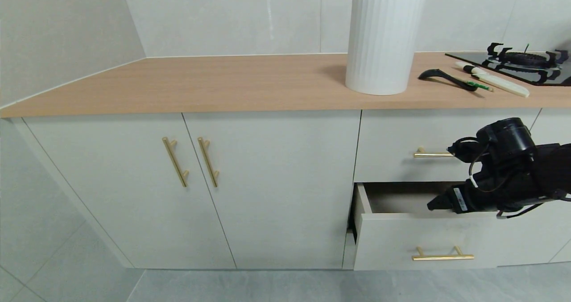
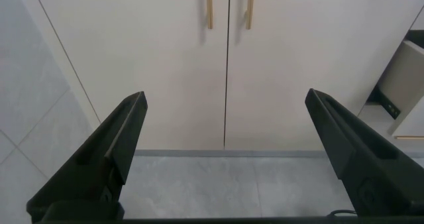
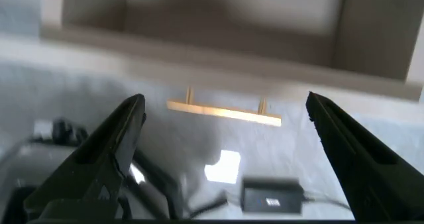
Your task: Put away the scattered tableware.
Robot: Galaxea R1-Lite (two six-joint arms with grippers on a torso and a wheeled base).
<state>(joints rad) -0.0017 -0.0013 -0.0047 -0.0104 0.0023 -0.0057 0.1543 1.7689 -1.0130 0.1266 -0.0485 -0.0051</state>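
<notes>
On the wooden counter [image 1: 223, 81] at the right lie a black ladle [image 1: 439, 76], a thin green-handled utensil [image 1: 478, 85] and a long white utensil [image 1: 499, 82]. Below them the lower drawer [image 1: 401, 239] is pulled out, and its inside looks bare. My right gripper [image 1: 435, 205] hangs just over the drawer's front edge. In the right wrist view my right gripper [image 3: 225, 105] stands open and holds nothing, with the drawer's gold handle [image 3: 224, 112] beyond it. My left gripper [image 2: 225, 101] is open too, low down and facing the double cabinet doors [image 2: 225, 65].
A tall white ribbed container [image 1: 382, 39] stands on the counter left of the utensils. A black gas hob [image 1: 522, 63] fills the far right corner. The upper drawer [image 1: 428, 146] is shut. Grey floor tiles [image 2: 218, 184] lie below the cabinets.
</notes>
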